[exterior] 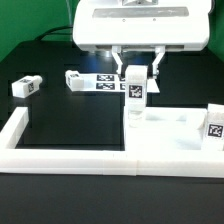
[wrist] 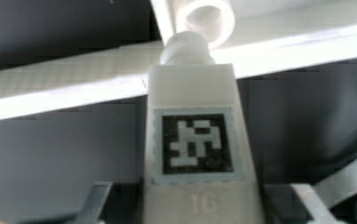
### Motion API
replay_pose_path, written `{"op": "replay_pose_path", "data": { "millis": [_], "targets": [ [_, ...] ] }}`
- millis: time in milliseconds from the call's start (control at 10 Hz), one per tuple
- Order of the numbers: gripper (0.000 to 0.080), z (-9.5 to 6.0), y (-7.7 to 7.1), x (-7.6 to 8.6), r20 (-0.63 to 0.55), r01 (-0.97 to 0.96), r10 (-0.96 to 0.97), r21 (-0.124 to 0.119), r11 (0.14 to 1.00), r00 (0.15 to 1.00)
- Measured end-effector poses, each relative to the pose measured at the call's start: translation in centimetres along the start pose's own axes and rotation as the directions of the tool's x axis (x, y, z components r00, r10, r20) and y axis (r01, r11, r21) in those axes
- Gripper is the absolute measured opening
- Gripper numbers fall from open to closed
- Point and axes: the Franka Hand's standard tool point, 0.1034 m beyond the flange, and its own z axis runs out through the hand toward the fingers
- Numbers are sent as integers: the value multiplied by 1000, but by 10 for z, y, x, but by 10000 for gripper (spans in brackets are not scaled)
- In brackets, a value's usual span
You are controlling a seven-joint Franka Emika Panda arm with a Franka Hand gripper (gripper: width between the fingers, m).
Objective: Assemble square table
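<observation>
Gripper (exterior: 134,70) fingers were clamped narrow on one leg (exterior: 133,92), upright at centre frame in the exterior view. Its lower end was at the left end of the tabletop (exterior: 175,128), lower right — contact unclear. Leg judged light, stiff, smooth plastic, so slip-prone — best gripped on opposite flat sides near the top.

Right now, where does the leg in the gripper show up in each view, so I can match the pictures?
Exterior view: the leg stands upright at the picture's centre, under the gripper, its lower end at the tabletop.
Wrist view: the same leg fills the middle of the picture, seen lengthwise.
Landmark: a black-and-white tag on that leg's face, a different one in each view.
</observation>
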Motion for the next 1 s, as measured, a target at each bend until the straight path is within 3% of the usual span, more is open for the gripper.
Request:
{"op": "replay_pose_path", "data": {
  "millis": [200,400,700,1000],
  "targets": [
    [291,8,-3,12,59,15,-15,10,1000,998],
    [291,17,-14,11,63,10,-11,13,1000,998],
    [291,28,-26,-1,76,23,-24,17,1000,997],
    [291,31,-20,-8,77,35,-36,10,999,996]
  ]
}}
